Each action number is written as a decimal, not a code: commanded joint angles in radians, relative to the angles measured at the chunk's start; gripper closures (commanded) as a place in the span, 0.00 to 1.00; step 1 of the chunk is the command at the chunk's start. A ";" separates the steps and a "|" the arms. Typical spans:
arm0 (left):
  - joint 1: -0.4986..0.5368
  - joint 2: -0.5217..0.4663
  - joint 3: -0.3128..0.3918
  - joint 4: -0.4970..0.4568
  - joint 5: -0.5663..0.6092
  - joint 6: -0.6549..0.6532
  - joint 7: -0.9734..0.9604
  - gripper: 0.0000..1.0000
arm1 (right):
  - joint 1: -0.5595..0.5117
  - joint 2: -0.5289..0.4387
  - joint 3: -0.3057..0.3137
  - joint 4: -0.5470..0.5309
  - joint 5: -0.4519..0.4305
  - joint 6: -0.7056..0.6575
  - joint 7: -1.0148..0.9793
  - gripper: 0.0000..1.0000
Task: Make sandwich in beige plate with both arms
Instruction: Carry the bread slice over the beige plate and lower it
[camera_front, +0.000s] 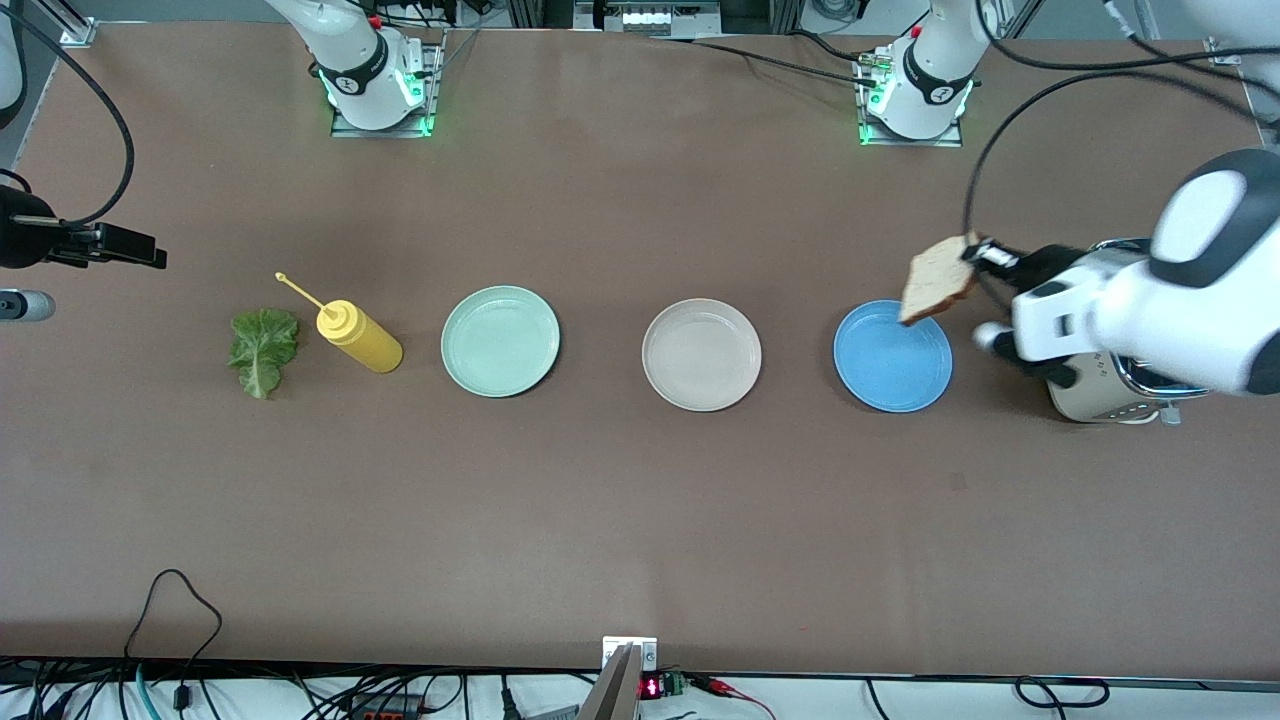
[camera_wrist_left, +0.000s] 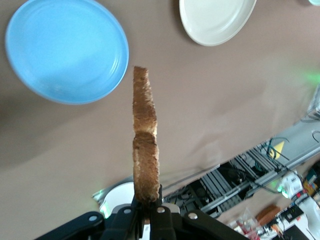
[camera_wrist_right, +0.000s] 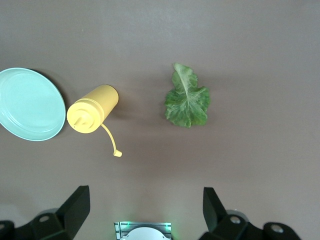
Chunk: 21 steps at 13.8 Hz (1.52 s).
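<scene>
My left gripper is shut on the bottom edge of a slice of toasted bread. The slice hangs on edge over the rim of the blue plate, at the left arm's end of the table. The beige plate sits bare in the middle of the row of plates. A green lettuce leaf lies flat on the table at the right arm's end. My right gripper stands open and holds nothing, up over the table by the leaf; the front view shows it at its left edge.
A yellow squeeze bottle lies on its side between the leaf and a mint green plate. A cream toaster stands under the left arm's wrist, beside the blue plate.
</scene>
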 joint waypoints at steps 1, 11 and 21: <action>-0.050 -0.014 -0.001 -0.117 -0.080 0.132 -0.082 0.99 | -0.002 -0.001 0.001 0.005 0.018 -0.010 -0.014 0.00; -0.219 0.087 -0.008 -0.247 -0.295 0.637 -0.240 0.99 | 0.053 -0.001 0.011 0.006 0.006 -0.006 -0.012 0.00; -0.263 0.166 -0.008 -0.290 -0.461 0.836 -0.242 0.99 | 0.145 -0.004 0.015 -0.001 0.000 -0.038 -0.009 0.00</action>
